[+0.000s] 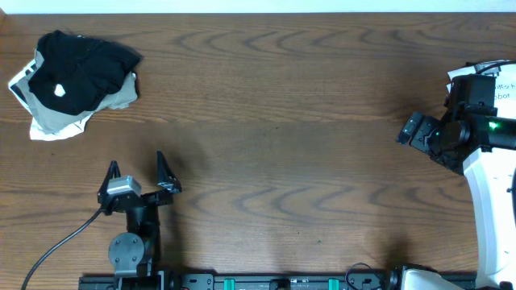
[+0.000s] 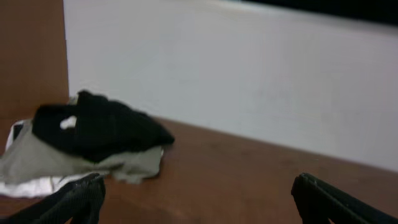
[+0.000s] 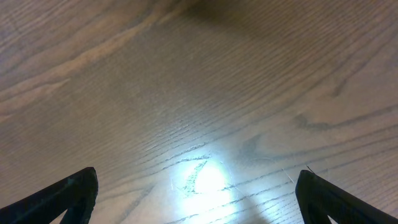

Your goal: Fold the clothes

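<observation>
Clothes [image 1: 76,84] are shown bunched in one heap at the far left corner of the surface [image 1: 282,97]. A black shirt [image 1: 85,64] with a small white mark [image 1: 59,90] lies on top; a khaki garment [image 1: 121,97] and a white one [image 1: 48,129] are seen beneath it and touching it. The left gripper [image 1: 136,159] is held near the heap on its near side, fingers spread apart and empty. The right gripper [image 3: 196,186] is held at the far right, well apart from the heap, fingers likewise spread over bare wood. No folding has been begun.

Several faults may be expected:
- Two layers may be pinched at once, because the shirt is draped directly on the lower garments, so that the whole heap would be dragged.
- A crumpled ridge may be seized in place of a hem, since no edge or sleeve can be made out, and a twisted spread would result.
- The lower garments may be pushed off the surface, as the heap lies close to its left edge.
</observation>
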You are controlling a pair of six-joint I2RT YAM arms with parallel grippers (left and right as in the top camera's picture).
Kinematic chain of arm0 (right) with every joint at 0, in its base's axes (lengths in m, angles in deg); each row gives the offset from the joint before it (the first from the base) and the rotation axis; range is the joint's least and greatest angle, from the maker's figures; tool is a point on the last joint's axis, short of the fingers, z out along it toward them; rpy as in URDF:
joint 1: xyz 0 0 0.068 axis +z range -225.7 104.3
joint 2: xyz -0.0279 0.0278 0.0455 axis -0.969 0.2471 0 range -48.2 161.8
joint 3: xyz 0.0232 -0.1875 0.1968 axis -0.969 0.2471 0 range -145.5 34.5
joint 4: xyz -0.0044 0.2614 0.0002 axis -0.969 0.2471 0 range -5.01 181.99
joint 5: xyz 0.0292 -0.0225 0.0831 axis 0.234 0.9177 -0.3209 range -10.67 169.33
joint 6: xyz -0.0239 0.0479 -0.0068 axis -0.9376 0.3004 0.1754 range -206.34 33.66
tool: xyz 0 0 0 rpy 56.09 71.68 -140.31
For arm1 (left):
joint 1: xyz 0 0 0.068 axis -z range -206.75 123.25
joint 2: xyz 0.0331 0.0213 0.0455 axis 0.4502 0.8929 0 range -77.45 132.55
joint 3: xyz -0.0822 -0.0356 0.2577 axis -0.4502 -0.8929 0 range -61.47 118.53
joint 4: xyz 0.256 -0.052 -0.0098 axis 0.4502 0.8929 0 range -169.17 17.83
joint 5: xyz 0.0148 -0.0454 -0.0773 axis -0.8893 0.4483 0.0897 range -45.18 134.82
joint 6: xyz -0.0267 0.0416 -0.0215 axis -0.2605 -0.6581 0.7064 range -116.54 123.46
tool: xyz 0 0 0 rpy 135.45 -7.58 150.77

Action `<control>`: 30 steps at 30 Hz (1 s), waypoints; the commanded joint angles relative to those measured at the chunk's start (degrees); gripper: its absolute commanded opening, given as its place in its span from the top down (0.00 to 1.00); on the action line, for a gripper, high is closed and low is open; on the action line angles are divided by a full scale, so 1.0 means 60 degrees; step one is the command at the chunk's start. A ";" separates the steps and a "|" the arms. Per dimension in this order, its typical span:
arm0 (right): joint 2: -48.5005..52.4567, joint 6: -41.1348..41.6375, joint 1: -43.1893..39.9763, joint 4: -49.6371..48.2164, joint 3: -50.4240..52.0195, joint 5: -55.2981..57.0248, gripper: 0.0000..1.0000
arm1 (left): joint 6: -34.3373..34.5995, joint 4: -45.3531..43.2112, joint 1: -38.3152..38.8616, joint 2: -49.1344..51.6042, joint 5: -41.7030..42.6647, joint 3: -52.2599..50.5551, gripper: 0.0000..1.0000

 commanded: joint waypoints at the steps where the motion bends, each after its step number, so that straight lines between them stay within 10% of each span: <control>1: 0.0047 -0.0120 -0.0091 -0.0007 -0.0022 0.0036 0.01 | -0.0492 0.0189 -0.0066 -0.0084 -0.0127 -0.0040 0.02; 30: 0.0047 -0.0120 -0.0091 -0.0007 -0.0022 0.0036 0.01 | -0.0641 0.2113 -0.0066 -0.0058 -0.0069 -0.0036 0.02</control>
